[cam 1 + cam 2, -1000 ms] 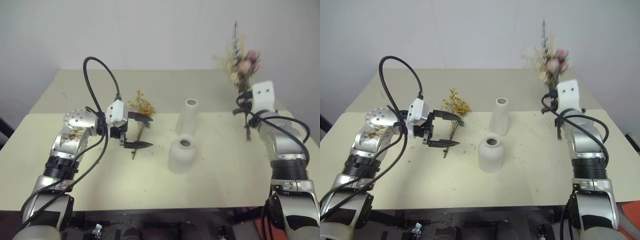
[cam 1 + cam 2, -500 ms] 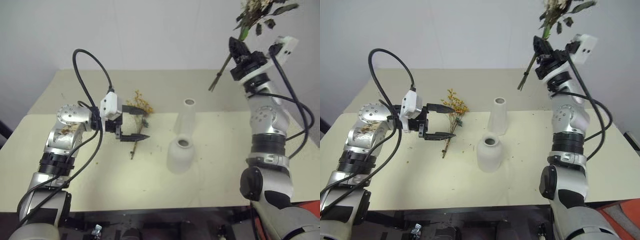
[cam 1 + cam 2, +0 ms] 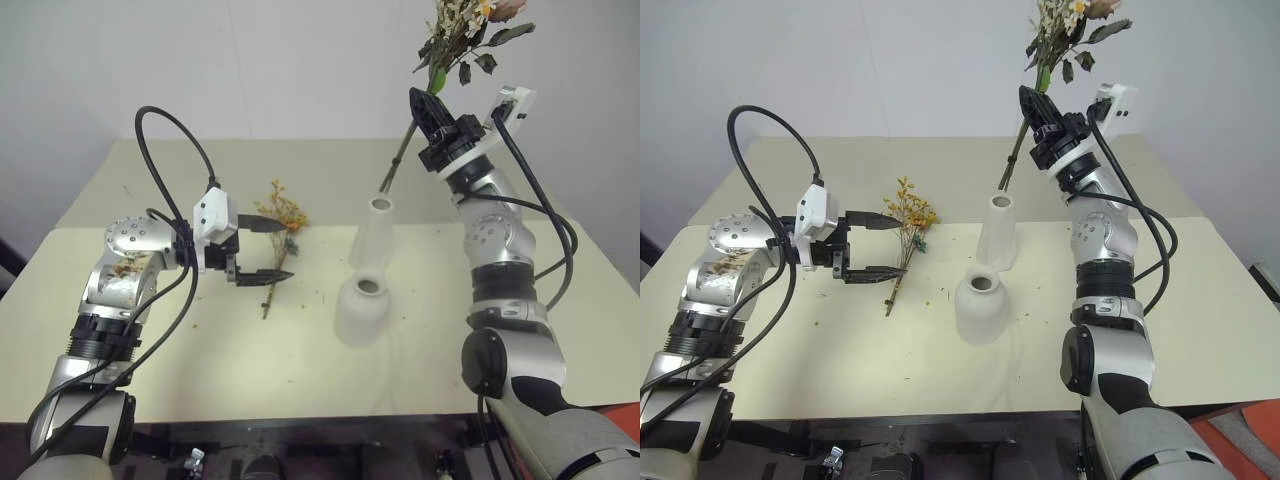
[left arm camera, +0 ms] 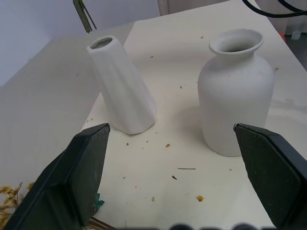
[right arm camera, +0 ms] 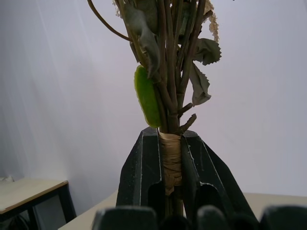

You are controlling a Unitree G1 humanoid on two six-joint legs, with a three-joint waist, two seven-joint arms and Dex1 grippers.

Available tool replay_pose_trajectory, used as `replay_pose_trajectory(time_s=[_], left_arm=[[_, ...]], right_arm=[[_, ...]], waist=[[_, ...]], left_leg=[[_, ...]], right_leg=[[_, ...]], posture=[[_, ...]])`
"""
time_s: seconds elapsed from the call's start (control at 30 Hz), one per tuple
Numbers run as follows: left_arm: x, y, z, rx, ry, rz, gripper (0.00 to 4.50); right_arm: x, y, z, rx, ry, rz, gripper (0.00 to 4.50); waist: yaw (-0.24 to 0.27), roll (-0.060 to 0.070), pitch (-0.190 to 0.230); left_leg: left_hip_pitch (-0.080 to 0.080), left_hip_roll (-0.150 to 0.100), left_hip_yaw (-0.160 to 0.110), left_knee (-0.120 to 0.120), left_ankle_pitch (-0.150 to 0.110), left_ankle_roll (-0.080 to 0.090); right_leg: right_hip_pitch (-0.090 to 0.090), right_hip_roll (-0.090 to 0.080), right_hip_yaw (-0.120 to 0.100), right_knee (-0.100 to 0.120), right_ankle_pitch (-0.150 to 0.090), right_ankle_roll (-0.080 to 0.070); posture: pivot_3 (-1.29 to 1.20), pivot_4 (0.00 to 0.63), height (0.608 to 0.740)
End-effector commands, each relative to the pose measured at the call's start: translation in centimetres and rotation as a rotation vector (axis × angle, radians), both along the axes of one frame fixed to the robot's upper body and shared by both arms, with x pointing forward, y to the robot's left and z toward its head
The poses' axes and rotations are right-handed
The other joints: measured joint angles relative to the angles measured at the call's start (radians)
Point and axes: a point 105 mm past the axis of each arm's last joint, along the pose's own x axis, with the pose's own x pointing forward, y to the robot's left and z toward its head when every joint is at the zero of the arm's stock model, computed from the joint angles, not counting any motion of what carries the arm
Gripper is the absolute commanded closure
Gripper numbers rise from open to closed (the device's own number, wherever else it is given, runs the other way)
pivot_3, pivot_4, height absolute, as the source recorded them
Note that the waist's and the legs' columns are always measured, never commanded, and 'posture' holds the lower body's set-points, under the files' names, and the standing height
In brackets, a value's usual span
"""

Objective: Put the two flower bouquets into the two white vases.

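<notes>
Presently: both vases empty. Right gripper (image 3: 430,112) clamps large bouquet (image 3: 455,30), stems above tall vase (image 3: 374,233). Left gripper (image 3: 268,252) gapes empty beside yellow bouquet (image 3: 281,222) lying left of squat vase (image 3: 361,310).

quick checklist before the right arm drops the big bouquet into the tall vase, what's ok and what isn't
1. Grip: right gripper is shut on the wrapped stems of the large bouquet. Ok.
2. Stem ends over the mouth of the tall vase: they hang just above and behind it, not yet centred. Not ok.
3. Stem angle: bouquet is tilted, stems slanting down toward the vase. Not ok for a straight drop.
4. Tall vase mouth unobstructed. Ok.
5. Squat vase stands close in front of the tall one; clearance cannot tell.
6. Left gripper open, over the yellow bunch, away from the vases. Ok.
</notes>
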Motion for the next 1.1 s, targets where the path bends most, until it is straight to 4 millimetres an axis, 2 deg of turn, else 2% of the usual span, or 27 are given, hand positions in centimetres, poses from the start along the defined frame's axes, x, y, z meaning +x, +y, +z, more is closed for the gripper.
replay_pose_trajectory(time_s=[0.03,0.77,1.1], left_arm=[[-0.3,0.1,1.2,-0.015,-0.042,0.004,0.0],[-0.7,0.4,0.8,-0.018,-0.034,0.018,0.0],[-0.8,0.6,1.0,-0.013,-0.042,0.024,0.0]], right_arm=[[-0.9,0.4,1.8,-0.012,-0.078,0.006,4.28],[-0.6,1.4,-1.8,-0.078,-0.031,0.012,4.28],[-0.8,1.8,-4.2,-0.106,-0.035,0.026,4.28]], waist=[[-0.002,0.0,0.0],[0.0,0.0,0.0],[-0.001,0.0,0.0]], left_leg=[[0.0,0.0,0.0,0.0,0.0,0.0],[0.0,0.0,0.0,0.0,0.0,0.0],[0.0,0.0,0.0,0.0,0.0,0.0]], right_leg=[[0.0,0.0,0.0,0.0,0.0,0.0],[0.0,0.0,0.0,0.0,0.0,0.0],[0.0,0.0,0.0,0.0,0.0,0.0]], posture=[[0.0,0.15,0.74],[0.0,0.15,0.74],[0.0,0.15,0.74]])
